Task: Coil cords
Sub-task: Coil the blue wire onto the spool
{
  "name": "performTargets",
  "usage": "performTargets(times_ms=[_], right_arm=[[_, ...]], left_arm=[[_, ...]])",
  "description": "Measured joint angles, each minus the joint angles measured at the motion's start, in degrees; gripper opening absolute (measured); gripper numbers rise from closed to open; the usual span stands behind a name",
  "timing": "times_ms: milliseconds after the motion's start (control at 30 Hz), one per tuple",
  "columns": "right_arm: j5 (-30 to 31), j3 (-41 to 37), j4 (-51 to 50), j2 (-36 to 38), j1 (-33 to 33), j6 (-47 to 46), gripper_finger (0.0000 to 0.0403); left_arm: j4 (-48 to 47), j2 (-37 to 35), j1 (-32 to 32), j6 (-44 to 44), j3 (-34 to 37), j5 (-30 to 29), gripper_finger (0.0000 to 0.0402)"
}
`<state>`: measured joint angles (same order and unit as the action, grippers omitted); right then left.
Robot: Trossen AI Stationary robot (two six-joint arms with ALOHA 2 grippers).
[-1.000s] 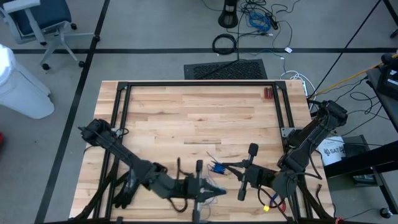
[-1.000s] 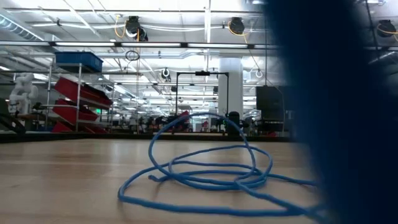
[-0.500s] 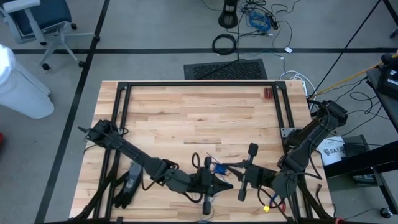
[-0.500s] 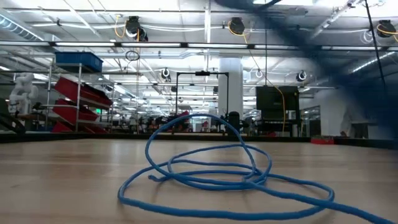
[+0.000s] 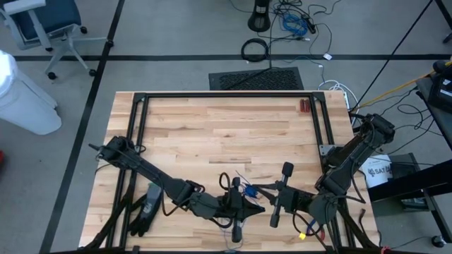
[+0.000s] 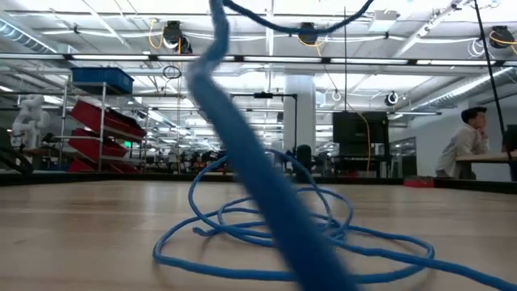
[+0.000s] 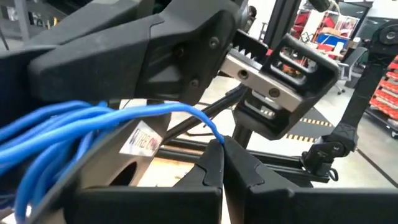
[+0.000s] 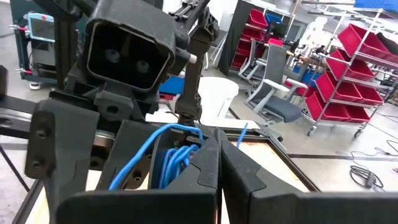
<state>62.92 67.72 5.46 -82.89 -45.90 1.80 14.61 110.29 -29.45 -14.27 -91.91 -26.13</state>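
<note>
Near the lower edge of the high view, the left tool point(image 5: 248, 207) and the right tool point(image 5: 258, 189) meet at lower centre, each with fingers pressed together on the blue cords point(image 5: 245, 190). In the low view, loose loops of it lie on the worktop point(image 6: 97, 218). Farther up, red pliers point(image 5: 304, 106) lie at the worktop's upper right.

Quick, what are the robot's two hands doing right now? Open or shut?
Left gripper: shut, pinching the blue cord.
Right gripper: shut, pinching the blue cord.
</note>
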Motion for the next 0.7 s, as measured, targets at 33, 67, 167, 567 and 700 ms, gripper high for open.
performTargets(times_ms=[33,67,167,567,700], right_arm=[[0.17,0.00,0.01,-0.05,0.11,-0.02,0.0000],[0.19,0.00,0.13,-0.04,0.12,-0.06,0.0000],[0.65,0.11,0.45,-0.27,0.21,-0.19,0.0000],[-0.39,0.05,-0.45,-0.58,0.32,0.56,0.0000],[-0.22,-0.07,-1.14,-0.68,0.45,0.40,0.0000]], left_arm=[[-0.05,0.06,0.00,-0.02,-0.45,-0.14,0.0000],[-0.13,0.08,0.00,0.15,-0.79,-0.42,0.0000],[-0.09,0.08,0.11,0.53,-1.50,-0.99,0.0000],[-0.44,0.09,-1.07,1.49,-2.12,-1.58,0.0000],[1.11,-0.03,-0.79,1.45,-2.15,-1.79,0.0000]])
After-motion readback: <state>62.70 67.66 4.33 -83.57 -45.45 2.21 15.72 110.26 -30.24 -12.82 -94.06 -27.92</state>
